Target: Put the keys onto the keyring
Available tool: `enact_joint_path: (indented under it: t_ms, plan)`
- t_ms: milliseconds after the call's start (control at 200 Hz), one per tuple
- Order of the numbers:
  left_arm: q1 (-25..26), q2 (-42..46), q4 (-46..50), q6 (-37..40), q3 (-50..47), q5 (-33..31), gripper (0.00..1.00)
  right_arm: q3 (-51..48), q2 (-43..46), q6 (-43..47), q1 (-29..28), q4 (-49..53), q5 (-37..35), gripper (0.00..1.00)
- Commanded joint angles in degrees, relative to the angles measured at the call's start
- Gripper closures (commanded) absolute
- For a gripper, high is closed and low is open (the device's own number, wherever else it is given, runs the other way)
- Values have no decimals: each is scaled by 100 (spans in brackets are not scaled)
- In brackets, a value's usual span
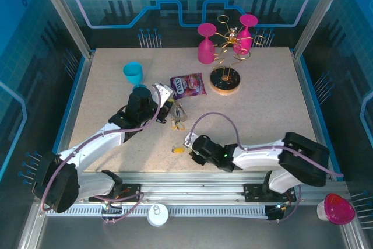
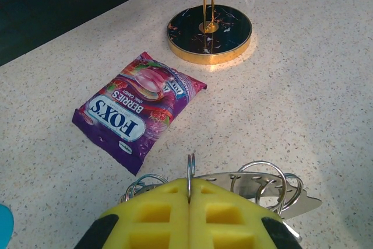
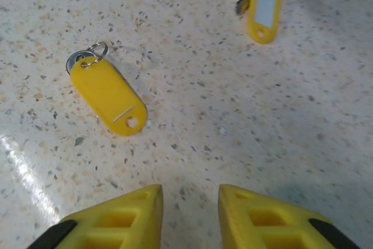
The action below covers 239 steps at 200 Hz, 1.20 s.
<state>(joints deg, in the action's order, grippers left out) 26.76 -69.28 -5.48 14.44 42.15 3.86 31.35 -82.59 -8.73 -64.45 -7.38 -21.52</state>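
My left gripper [image 1: 169, 104] [image 2: 190, 188] is shut on a thin metal ring, the keyring [image 2: 190, 167], which stands edge-on between the yellow pads. Behind it lie a holed metal strip [image 2: 256, 182] and more wire rings. A cluster of keys [image 1: 178, 118] with yellow and blue tags [image 3: 262, 4] lies just in front of that gripper. One key with a yellow tag [image 3: 105, 94] [image 1: 178, 149] lies alone on the table. My right gripper [image 1: 189, 142] [image 3: 190, 196] hovers low beside it, open, with bare table between its fingers and the tag off to the left.
A purple snack packet [image 1: 187, 86] [image 2: 140, 106] lies behind the keys. Further back, the gold wire rack on its round base [image 1: 225, 80] [image 2: 210, 32] holds pink glasses [image 1: 206, 42]. A teal cup [image 1: 133, 73] stands at the left gripper's far left.
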Motion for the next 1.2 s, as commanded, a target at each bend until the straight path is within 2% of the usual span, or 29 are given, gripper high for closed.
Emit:
enact_joint_path:
  t_ms: [0, 130, 225, 315, 485, 610, 811, 1191]
  plan:
    - [-31, 125, -226, 114, -15, 87, 100, 188, 273, -381, 29, 454, 549, 67]
    - [-31, 98, -217, 103, -7, 117, 100, 866, -173, -770, 43, 387, 1635, 67]
    - [-31, 98, -217, 100, -15, 148, 100, 1308, -663, -1320, 63, 241, 1962, 71]
    - [-31, 93, -258, 61, -24, 161, 100, 1499, -1040, -1906, 79, -32, 1800, 73]
    - [-31, 142, -261, 92, -25, 171, 100, 1438, -1449, -3157, 63, -473, 992, 75]
    - [-31, 167, -270, 99, -37, 204, 100, 1522, -1579, -3284, 76, -286, 711, 74]
    - [-31, 169, -259, 96, -35, 243, 100, 1661, -1811, -3419, 147, -256, 1092, 74]
    - [-31, 150, -270, 122, -27, 269, 100, 1808, -2087, -3478, 200, -338, 1280, 75]
